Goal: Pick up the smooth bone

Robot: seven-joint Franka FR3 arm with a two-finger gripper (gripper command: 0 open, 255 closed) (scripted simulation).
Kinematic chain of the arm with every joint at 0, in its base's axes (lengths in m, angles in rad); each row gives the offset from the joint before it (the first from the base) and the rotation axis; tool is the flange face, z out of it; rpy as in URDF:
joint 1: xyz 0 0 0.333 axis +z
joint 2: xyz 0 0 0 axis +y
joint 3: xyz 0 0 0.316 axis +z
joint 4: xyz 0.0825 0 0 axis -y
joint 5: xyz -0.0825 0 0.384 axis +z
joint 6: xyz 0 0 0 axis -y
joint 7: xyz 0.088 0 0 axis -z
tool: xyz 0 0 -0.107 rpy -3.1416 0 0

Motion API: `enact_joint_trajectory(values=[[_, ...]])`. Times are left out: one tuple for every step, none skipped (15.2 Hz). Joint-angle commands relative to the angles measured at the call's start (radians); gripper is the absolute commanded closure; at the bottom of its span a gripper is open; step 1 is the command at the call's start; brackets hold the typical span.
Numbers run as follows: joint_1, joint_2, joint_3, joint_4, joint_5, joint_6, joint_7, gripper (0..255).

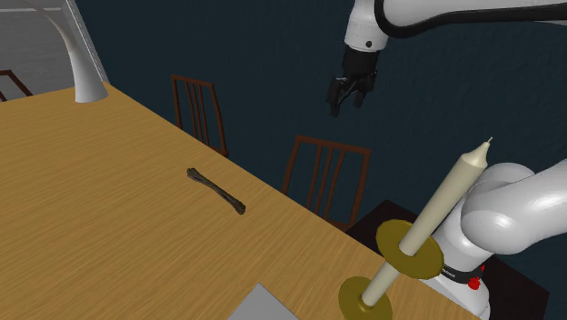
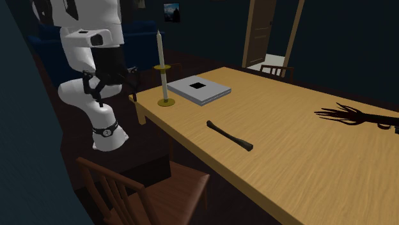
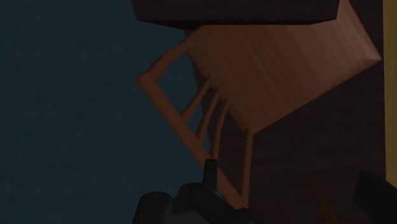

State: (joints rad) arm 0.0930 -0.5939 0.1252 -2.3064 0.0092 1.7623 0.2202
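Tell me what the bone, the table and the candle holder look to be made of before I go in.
Bone: dark grey-black and matte, with no grain or shine, so its material is open. Table: wood, judging by the light, streaky grain running along the top, with a smooth finish. Candle holder: dull yellow-brown discs, possibly brass, though no metallic glint shows.

Dim throughout, with the wooden table (image 1: 91,200) the brightest lit surface.

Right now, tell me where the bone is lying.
The dark bone lies flat on the wooden table, near the edge by a brown chair, up and left of the candle in the shoulder view.
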Motion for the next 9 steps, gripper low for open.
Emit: enact_joint_trajectory(values=[[0.014,0.047,0.024,0.006,0.016,0.038,0.018,0],[0.021,0.072,0.037,0.013,0.023,0.054,0.028,0],[0.028,0.098,0.05,0.022,0.03,0.07,0.039,0],[0.035,0.124,0.063,0.031,0.036,0.085,0.049,0],[0.041,0.151,0.076,0.041,0.041,0.101,0.059,0],[0.047,0.178,0.088,0.052,0.046,0.116,0.069,0],[0.054,0.205,0.101,0.064,0.049,0.13,0.079,0],[0.06,0.234,0.114,0.077,0.052,0.144,0.09,0],[0.065,0.262,0.126,0.091,0.054,0.157,0.1,0]])
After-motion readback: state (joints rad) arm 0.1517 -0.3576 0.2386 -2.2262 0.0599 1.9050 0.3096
